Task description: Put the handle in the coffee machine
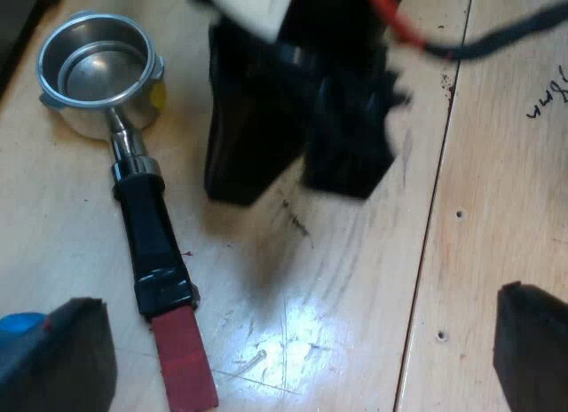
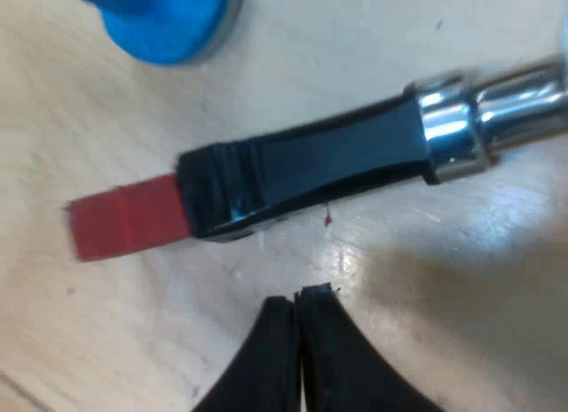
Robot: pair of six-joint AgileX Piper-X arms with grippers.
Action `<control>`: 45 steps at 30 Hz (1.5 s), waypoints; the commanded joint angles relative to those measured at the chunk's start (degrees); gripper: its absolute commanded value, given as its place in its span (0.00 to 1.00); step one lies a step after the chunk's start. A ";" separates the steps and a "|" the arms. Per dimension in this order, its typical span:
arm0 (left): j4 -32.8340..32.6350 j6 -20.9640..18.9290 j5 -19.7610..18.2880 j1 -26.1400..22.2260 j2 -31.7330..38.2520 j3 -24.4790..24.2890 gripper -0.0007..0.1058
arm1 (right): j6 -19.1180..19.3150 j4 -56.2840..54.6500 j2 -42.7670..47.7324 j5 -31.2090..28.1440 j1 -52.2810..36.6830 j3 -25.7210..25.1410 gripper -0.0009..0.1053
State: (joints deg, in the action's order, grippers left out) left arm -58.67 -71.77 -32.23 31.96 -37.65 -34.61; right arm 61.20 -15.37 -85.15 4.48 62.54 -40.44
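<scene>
Left wrist view: one metal holder [image 1: 98, 70] lies loose on the wooden table [image 1: 497, 163], its basket empty. The left gripper [image 1: 302, 328] has its jaws wide apart and holds nothing. The right gripper [image 1: 288, 186] stands just beside the holder's dark handle [image 1: 151, 234].

Right wrist view: its fingers [image 2: 266, 368] are pressed together and empty, with the tips close to the handle. One blue tamper [image 2: 169, 17] stands near the red end [image 2: 124, 218].

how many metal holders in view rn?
1. The metal holder lies loose on the wooden table, basket opening up, close to the shut right pincer; the right wrist view shows that same holder's dark handle and red end. More may be hidden.
</scene>
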 commanded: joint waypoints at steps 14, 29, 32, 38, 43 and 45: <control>-5.42 0.25 0.32 -0.15 7.64 -0.36 0.83 | 13.86 -25.94 23.78 -17.25 0.09 -6.38 0.40; -13.42 -0.02 0.32 -0.15 17.35 -0.36 0.83 | 15.12 -30.37 26.93 -18.71 0.09 -12.07 0.85; -12.66 -0.42 0.32 -0.15 17.36 -0.36 0.83 | 15.12 -30.37 26.76 -20.14 0.09 -12.07 0.85; -7.72 -4.42 2.06 -0.15 17.36 -0.36 0.83 | 15.12 -30.37 23.12 -19.43 -0.39 -12.07 0.85; -6.75 -4.74 3.48 -0.15 17.36 -0.36 0.83 | 15.12 -30.37 19.07 -16.30 -1.37 -12.07 0.84; -6.47 -6.21 5.63 -0.15 17.36 -0.36 0.83 | 14.87 -30.37 16.50 -14.15 -2.90 -12.32 0.84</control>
State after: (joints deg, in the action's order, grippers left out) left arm -65.86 -76.67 -28.02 31.96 -20.53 -34.66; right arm 75.79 -45.68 -67.66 -10.77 60.64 -52.03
